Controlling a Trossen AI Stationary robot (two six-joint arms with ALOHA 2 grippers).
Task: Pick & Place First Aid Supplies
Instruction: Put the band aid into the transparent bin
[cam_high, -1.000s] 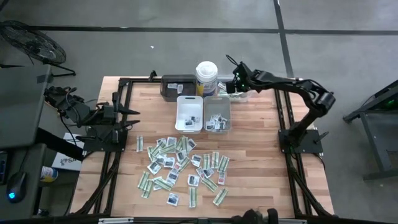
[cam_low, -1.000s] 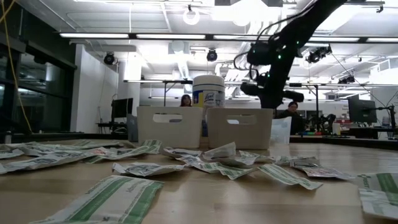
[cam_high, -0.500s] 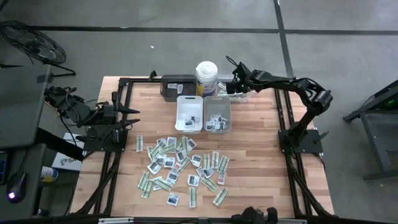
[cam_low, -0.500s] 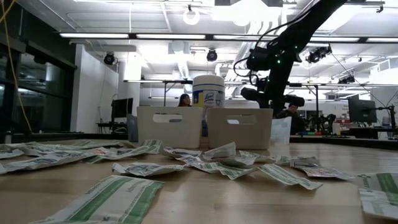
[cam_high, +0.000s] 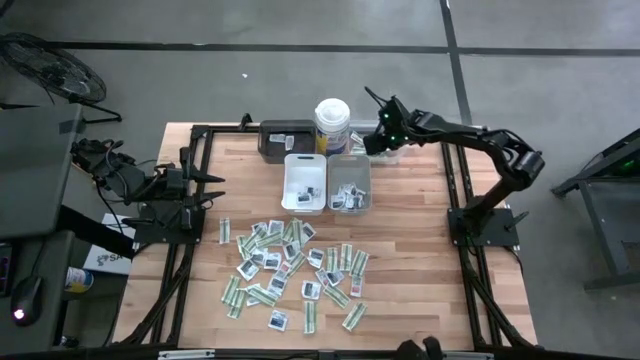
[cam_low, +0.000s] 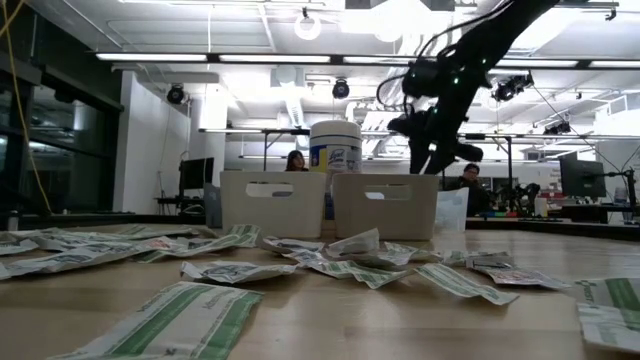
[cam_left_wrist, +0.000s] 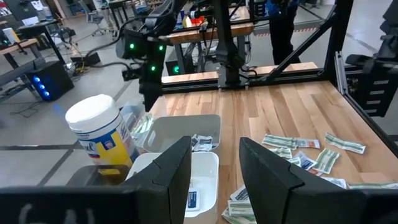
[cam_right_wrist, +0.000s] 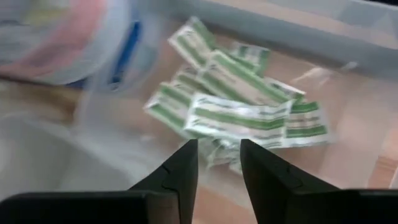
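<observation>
Low view: canister (cam_low: 335, 150) label lettering too small to read.

At your 12 o'clock the canister (cam_high: 332, 121) and four trays (cam_high: 305, 183) crowd the counter's (cam_high: 410, 250) far edge. Loose packets (cam_high: 290, 265) carpet the centre toward 6 o'clock. Bare wood at 3 o'clock gives you open passage.

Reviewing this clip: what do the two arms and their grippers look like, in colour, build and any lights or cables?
Both arms are dark, jointed links on black frame mounts. The right arm carries loose black cables and small green lights near its wrist, seen in the left wrist view. The left gripper and right gripper each have two flat, dark, tapered fingers. The left arm looks the same.
</observation>
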